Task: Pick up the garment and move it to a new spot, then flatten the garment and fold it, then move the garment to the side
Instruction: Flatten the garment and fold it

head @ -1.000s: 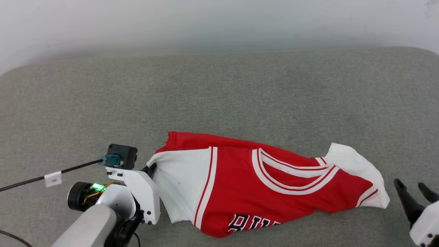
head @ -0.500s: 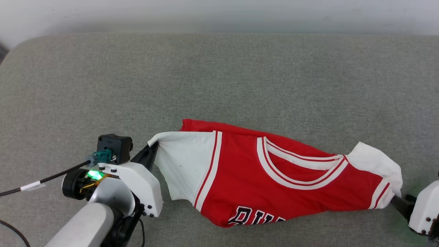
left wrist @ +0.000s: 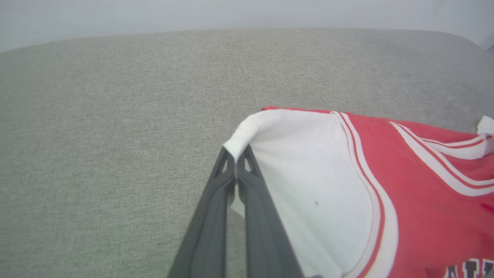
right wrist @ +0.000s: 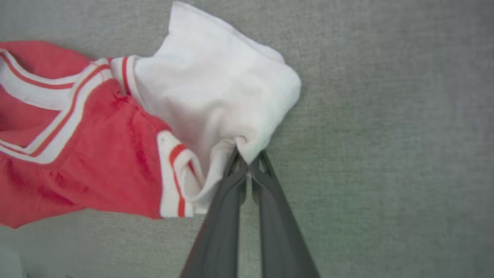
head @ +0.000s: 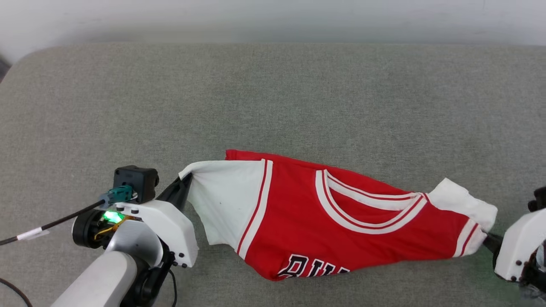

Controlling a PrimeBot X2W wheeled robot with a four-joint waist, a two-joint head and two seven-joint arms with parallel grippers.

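Observation:
The garment (head: 341,230) is a red T-shirt with white sleeves, striped trim and black-and-white lettering, stretched sideways low over the grey cushion. My left gripper (head: 184,180) is shut on the tip of its white left sleeve (left wrist: 293,181); in the left wrist view the gripper (left wrist: 235,160) pinches the sleeve's corner. My right gripper (head: 487,239) is shut on the other white sleeve (right wrist: 216,100); in the right wrist view its fingertips (right wrist: 249,156) close on a fold of that cloth. The shirt's lower part shows just above the head view's bottom edge.
A wide grey fabric cushion (head: 273,98) lies under and beyond the shirt, ending at a pale wall (head: 273,17) at the back. A black cable (head: 51,224) runs left from my left wrist.
My right gripper came in from the lower right and shut on the right sleeve. The head camera shifted. The shirt is now pulled tauter between both grippers, and the left gripper keeps its hold.

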